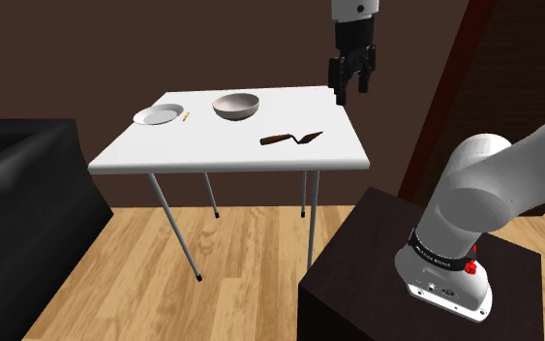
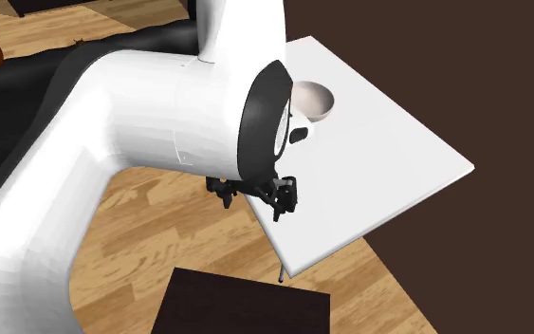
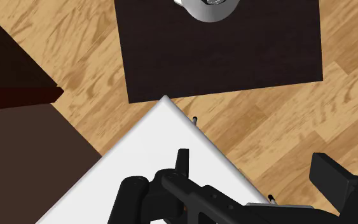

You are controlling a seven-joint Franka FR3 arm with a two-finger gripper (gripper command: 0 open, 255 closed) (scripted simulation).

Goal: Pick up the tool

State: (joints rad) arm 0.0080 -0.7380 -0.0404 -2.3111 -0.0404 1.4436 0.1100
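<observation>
Big white arm [image 2: 113, 123] sits closest in the second exterior view, a bowl [image 2: 314, 100] peeking past it. Shoulder view adds the brown-handled trowel [image 1: 291, 139] lying flat toward the right end of the white bench [image 1: 164, 155]. The hand [image 1: 350, 92] hovers above that corner, fingers spread, empty.

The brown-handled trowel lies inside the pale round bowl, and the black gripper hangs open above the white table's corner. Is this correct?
No: the shoulder view shows the brown-handled trowel lying on the white table, apart from the pale round bowl. The black gripper does hang open above the table's corner.
</observation>
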